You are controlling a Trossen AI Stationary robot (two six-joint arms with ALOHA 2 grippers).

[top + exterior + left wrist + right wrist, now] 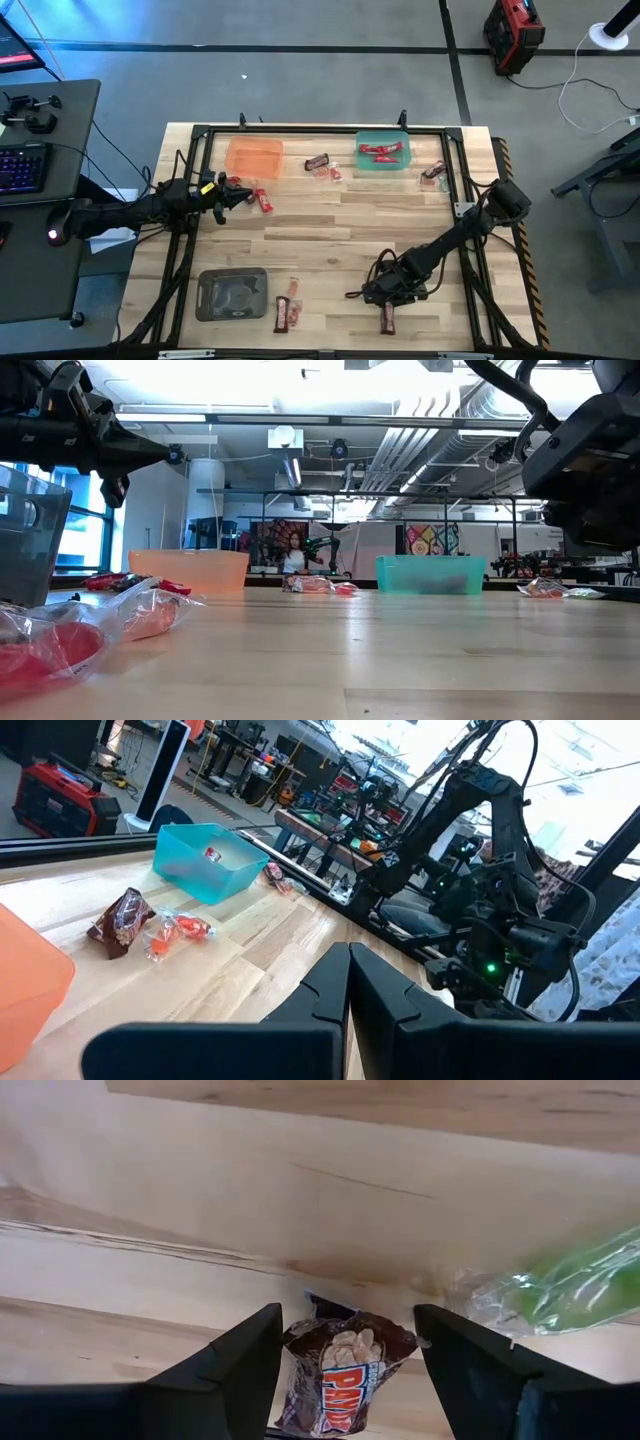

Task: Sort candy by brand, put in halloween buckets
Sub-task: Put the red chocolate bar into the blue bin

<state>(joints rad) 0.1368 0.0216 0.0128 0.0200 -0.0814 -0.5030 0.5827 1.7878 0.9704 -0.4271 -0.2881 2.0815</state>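
My right gripper [388,296] hangs low over the near right part of the table, pointing down and open [347,1316]. A dark brown candy bar [345,1370] lies flat on the wood between its two fingers, close to both. My left gripper [222,190] is shut [348,982], holds nothing, and hovers at the left side beside red candies [262,199]. The orange tub [253,157] and the green tub [383,152], which has red candy inside, stand near the far edge. The grey tub [232,293] stands at the near left.
A pale green wrapped sweet [560,1290] lies just beside the brown bar. Loose candies lie between the far tubs [320,164], right of the green tub [433,172], and near the grey tub [287,312]. A black frame rail [320,130] borders the table.
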